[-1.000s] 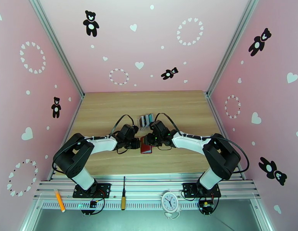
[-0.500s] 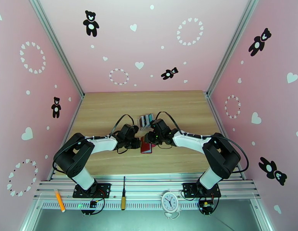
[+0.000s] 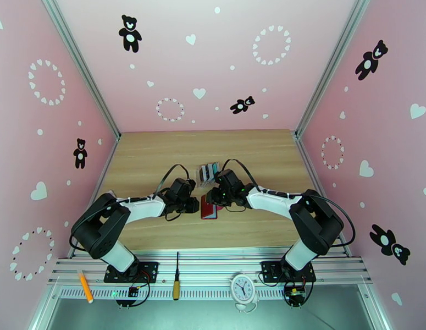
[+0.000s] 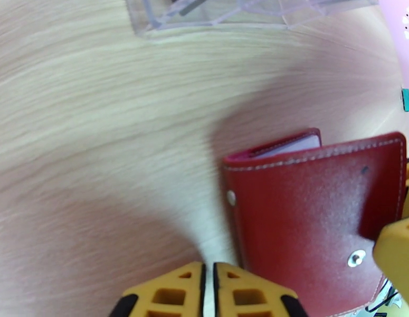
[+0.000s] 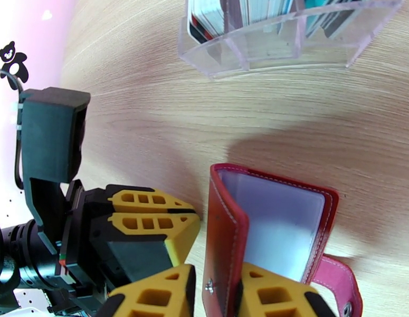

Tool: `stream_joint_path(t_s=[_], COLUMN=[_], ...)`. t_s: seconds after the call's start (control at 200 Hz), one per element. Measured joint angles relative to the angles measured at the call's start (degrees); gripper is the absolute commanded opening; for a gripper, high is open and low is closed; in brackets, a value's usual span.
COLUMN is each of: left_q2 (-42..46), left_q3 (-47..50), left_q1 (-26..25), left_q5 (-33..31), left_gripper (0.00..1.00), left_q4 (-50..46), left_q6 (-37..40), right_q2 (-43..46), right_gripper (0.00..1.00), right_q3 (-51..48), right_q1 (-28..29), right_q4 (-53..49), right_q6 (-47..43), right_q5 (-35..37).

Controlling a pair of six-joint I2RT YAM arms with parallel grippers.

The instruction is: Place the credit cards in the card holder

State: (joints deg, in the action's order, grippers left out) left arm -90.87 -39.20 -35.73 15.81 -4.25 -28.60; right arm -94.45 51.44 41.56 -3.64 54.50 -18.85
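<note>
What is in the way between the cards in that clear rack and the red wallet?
Nothing visible. Bare table lies between the clear rack holding the credit cards and the card holder. The holder's cover sits between the fingers of the right gripper, with its grey pocket exposed.

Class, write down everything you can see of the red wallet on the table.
The wallet is dark red, leather-look, with pale stitching, silver snap studs and a pink tab. It stands half open on the wooden table, near the clear card rack, showing grey see-through pockets. The right end effector pinches its front cover; the shut left end effector sits alongside.
</note>
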Motion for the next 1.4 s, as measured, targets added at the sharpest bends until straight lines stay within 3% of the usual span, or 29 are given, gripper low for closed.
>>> stream_joint_path(t_s=[0.24,0.561,0.746,1.402], left_q2=[8.8,14.0,16.8,14.0], left_q3=[0.6,0.6,0.6,-3.8], left_q1=[-1.6,-11.3,-13.6,-17.4], left_q5=[-1.5,-7.3,-10.4,-17.0], left_gripper=[0.19,0.32,0.38,0.44], left_q4=[-3.7,-8.0,-9.3,-11.1], left_q6=[-0.2,-3.6,-5.7,-6.5], right_q2=[-0.2,-1.2,-1.4,-3.0], right_gripper=[0.27,0.26,0.26,0.29], right_q3=[1.0,2.7,2.8,5.0], right_q1=[0.0,0.0,0.1,2.4], right_q4=[0.2,0.4,0.4,0.3], right_q6=[0.6,0.6,0.7,1.5], right_q5=[-0.5,-1.4,-1.6,-1.8])
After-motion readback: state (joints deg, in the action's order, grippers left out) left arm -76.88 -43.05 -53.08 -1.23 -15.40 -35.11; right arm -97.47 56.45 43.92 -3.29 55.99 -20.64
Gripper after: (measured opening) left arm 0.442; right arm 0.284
